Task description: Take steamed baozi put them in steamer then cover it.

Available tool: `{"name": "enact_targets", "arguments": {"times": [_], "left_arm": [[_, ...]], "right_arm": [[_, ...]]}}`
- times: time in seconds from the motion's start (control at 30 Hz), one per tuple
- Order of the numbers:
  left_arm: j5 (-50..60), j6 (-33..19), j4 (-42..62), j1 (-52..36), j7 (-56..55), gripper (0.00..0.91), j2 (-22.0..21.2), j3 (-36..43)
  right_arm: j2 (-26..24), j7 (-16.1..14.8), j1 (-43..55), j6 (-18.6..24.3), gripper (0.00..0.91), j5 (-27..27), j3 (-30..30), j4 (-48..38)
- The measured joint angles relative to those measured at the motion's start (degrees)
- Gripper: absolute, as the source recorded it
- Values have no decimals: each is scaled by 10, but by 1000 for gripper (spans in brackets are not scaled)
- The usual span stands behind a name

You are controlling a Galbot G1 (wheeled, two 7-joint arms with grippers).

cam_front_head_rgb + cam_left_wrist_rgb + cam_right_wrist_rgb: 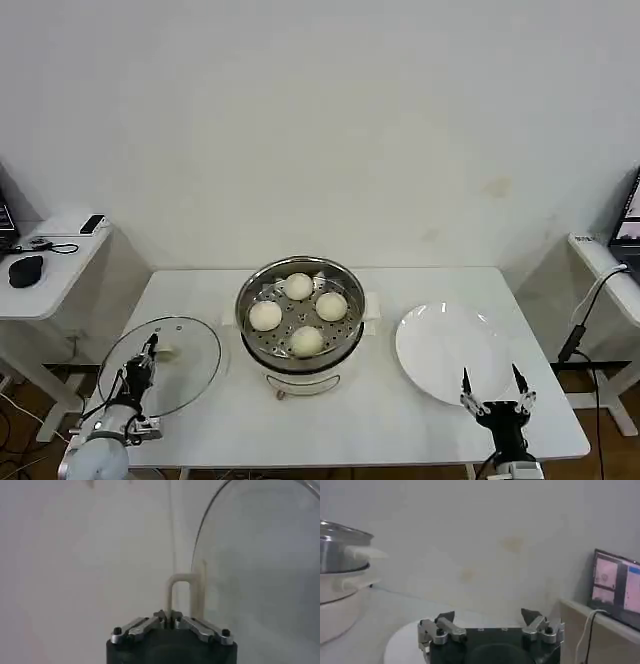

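Note:
The steamer point(300, 366) stands mid-table, a shiny steel pot on a white base, also seen in the right wrist view point(340, 550). Several steamed baozi lie on its perforated tray, one at the back point(298, 287) and one at the front point(307, 341). The cover point(190, 365), clear glass with a metal rim, is at the table's left end. My left gripper point(148, 352) point(168, 616) is shut on its pale bar handle point(181, 580). Whether the cover rests on the table I cannot tell. My right gripper point(491, 376) point(487, 614) is open at the table's front right, holding nothing.
A flat white plate point(440, 345) point(402, 645) lies right of the steamer, just beyond my right gripper. A side table point(60, 262) at the left carries a mouse and small devices. Another point(600, 262) at the right has a screen point(615, 587) and a hanging cable.

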Motion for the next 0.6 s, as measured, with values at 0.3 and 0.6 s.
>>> {"name": "enact_targets", "arguments": {"times": [0.3, 0.6], "left_arm": [[-35, 69, -123, 63, 41, 0, 11, -50], [-72, 126, -214, 75, 96, 0, 48, -96]], "right_arm": [[-16, -2, -7, 0, 907, 3, 3, 5], [-26, -5, -14, -4, 907, 3, 5, 16]]}}
